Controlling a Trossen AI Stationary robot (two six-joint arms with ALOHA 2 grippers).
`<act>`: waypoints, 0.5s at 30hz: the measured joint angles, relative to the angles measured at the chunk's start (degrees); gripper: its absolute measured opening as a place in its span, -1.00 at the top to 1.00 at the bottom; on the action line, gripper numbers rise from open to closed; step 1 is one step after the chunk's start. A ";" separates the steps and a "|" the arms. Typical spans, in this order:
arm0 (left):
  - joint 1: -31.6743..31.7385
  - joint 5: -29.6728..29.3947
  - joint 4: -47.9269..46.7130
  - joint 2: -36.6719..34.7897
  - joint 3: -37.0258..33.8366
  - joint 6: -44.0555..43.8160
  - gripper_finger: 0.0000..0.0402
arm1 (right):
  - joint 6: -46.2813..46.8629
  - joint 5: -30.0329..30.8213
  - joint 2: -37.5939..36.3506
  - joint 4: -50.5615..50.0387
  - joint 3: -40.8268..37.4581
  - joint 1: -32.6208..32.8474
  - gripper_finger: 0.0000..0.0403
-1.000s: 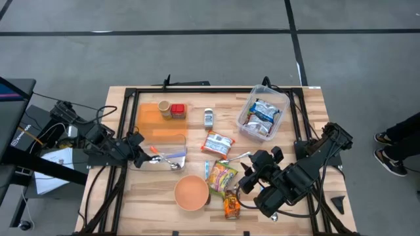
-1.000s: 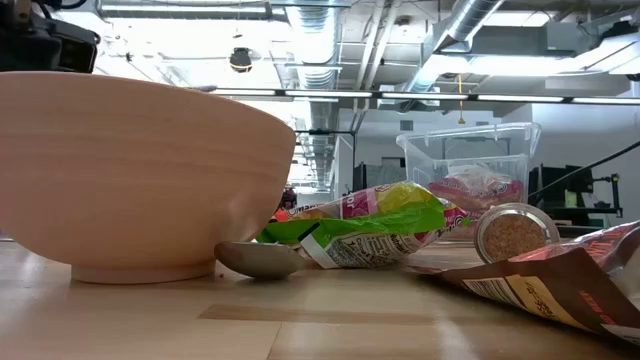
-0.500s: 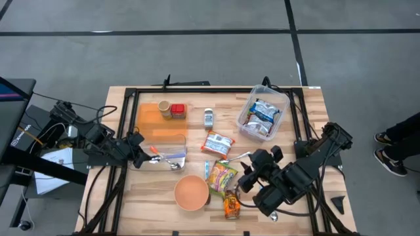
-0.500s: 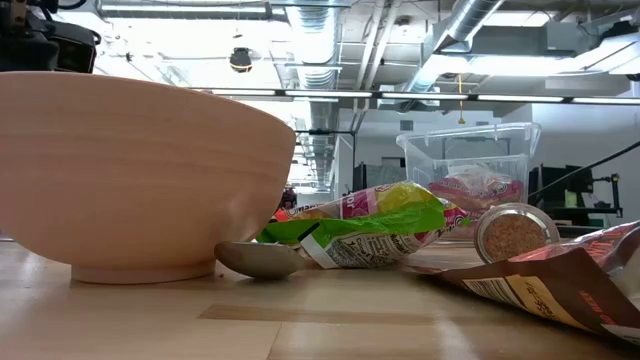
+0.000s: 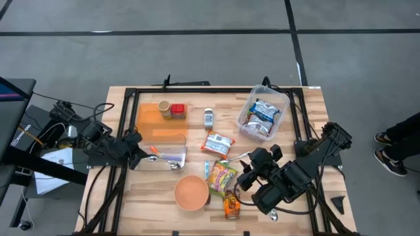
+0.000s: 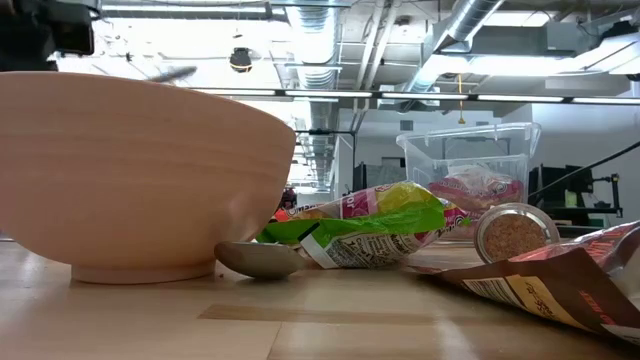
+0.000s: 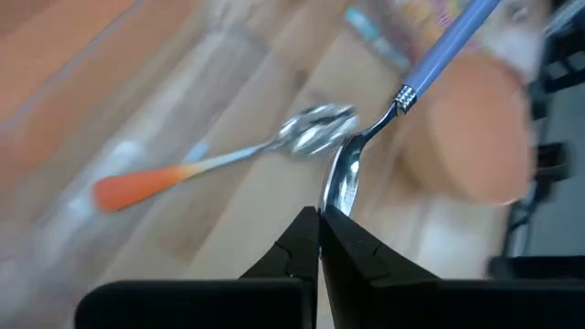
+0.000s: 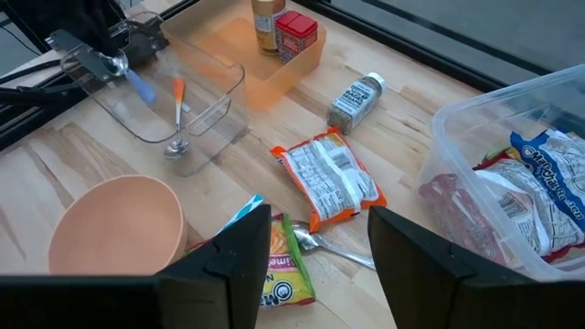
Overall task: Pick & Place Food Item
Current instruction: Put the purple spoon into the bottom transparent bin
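High view shows the left claw (image 5: 134,152), clamped on a blue-handled spoon (image 7: 402,91), still holds it over the clear tray (image 5: 172,159), suggesting letting go comes next, while the right claw (image 8: 315,260) hangs half-open above the snack packet (image 5: 222,176) beside the bowl (image 5: 191,193).

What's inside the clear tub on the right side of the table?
The clear tub holds shiny snack packets and a reddish pack. Anything under them is covered.
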 joint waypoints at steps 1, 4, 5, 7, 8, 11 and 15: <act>0.00 0.16 -1.58 -0.01 0.00 -0.35 1.00 | 0.01 0.02 0.00 0.01 -0.01 -0.01 0.11; 0.00 0.02 -5.00 -0.04 -0.02 -2.29 1.00 | 0.03 0.02 0.00 0.00 -0.02 -0.03 0.11; 0.07 -0.13 -5.03 -0.04 -0.02 -2.33 1.00 | 0.10 0.02 0.00 0.01 -0.01 -0.04 0.11; 0.04 -0.55 -5.13 -0.17 -0.02 -1.65 1.00 | 0.15 0.02 0.00 0.02 -0.02 -0.07 0.11; 0.06 -0.55 -5.34 -0.32 -0.02 -0.96 1.00 | 0.15 0.02 0.00 0.02 0.00 -0.07 0.11; 0.92 -0.67 -6.46 -0.34 -0.03 0.47 1.00 | 0.13 0.00 0.00 0.02 0.00 -0.42 0.11; 2.17 0.30 -8.36 -0.37 -0.04 2.35 1.00 | 0.17 0.02 0.00 0.03 -0.01 -0.81 0.11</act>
